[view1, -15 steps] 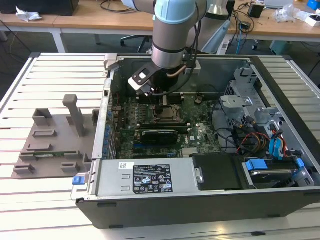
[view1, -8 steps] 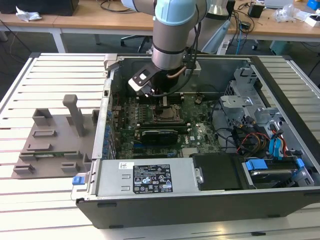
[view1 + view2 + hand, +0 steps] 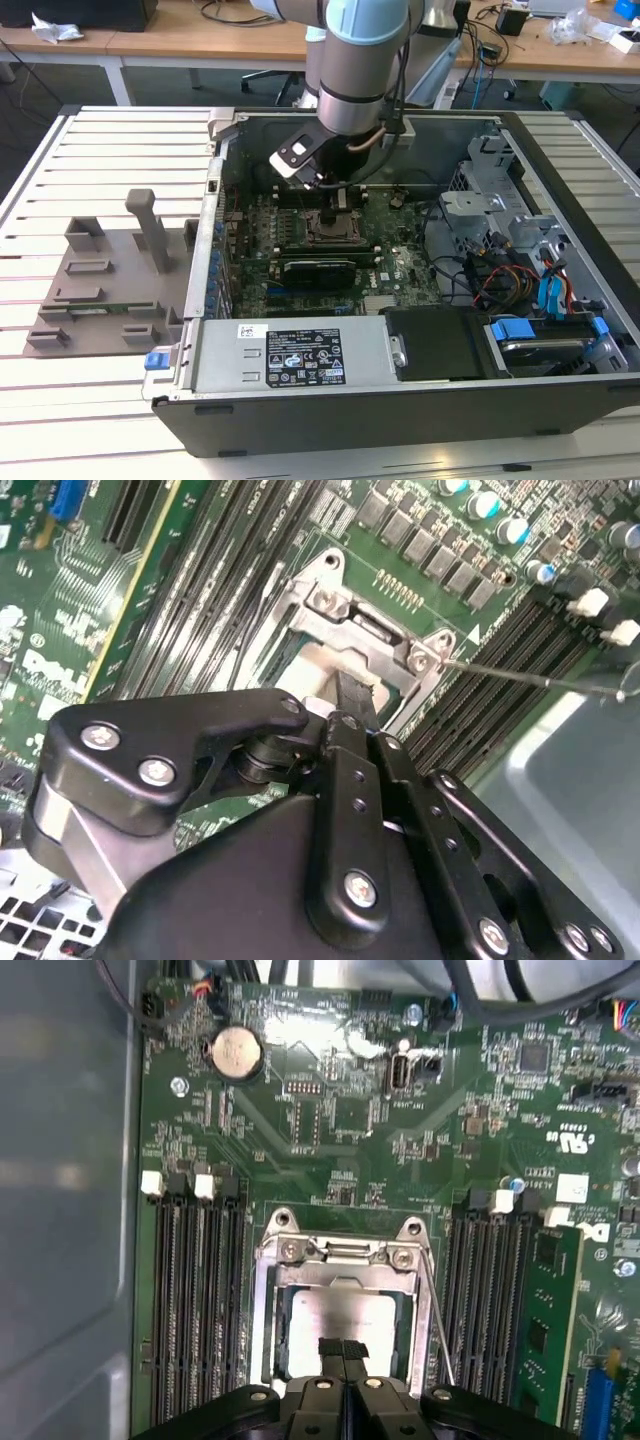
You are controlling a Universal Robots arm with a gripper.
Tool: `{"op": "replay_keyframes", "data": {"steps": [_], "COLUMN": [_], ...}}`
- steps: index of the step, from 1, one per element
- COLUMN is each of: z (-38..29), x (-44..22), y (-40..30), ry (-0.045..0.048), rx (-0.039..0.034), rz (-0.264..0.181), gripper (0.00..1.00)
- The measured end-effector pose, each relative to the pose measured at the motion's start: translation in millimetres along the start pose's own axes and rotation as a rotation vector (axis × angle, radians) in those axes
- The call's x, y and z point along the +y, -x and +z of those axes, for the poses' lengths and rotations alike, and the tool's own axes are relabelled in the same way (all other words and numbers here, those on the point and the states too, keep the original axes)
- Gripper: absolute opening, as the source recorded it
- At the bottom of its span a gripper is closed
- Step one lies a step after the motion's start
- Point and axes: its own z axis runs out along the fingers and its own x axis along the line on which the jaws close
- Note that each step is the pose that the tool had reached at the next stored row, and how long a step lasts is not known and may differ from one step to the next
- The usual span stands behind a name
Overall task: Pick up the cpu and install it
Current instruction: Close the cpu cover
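Observation:
The cpu [image 3: 345, 1318] is a silvery square lying flat inside the motherboard socket's metal frame [image 3: 264, 1320]. In the second wrist view a pale patch of the cpu [image 3: 318, 663] shows in front of the frame's far bar. My gripper [image 3: 344, 1349] hangs right over the cpu's middle with its two black fingertips pressed together and nothing between them. I cannot tell whether the tips touch the chip's top. In the exterior view the gripper [image 3: 335, 208] stands low over the socket [image 3: 331, 228] inside the open computer case.
Memory slots [image 3: 190, 1300] run along both sides of the socket, and one slot holds a memory module [image 3: 545, 1310]. A thin wire lever [image 3: 437, 1310] stands beside the frame. The case walls [image 3: 210, 250], the drive cage [image 3: 500, 190] and cables [image 3: 505, 275] hem in the board.

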Motion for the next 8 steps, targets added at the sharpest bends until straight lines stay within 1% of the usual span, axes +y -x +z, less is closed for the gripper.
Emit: {"op": "replay_keyframes", "data": {"steps": [2,4,6,8], "z": [-3.6,-9.0,-18.5,-25.7], "x": [1.2,1.0,0.5,0.1], "y": [0.1,0.1,0.0,0.1], "ry": [-0.0006,-0.0006,-0.0005,-0.0007], "rx": [-0.0001,-0.0001,0.0,-0.0002], "rz": [0.0,0.0,0.0,0.0], "gripper": [0.11,0.11,0.11,0.11]}}
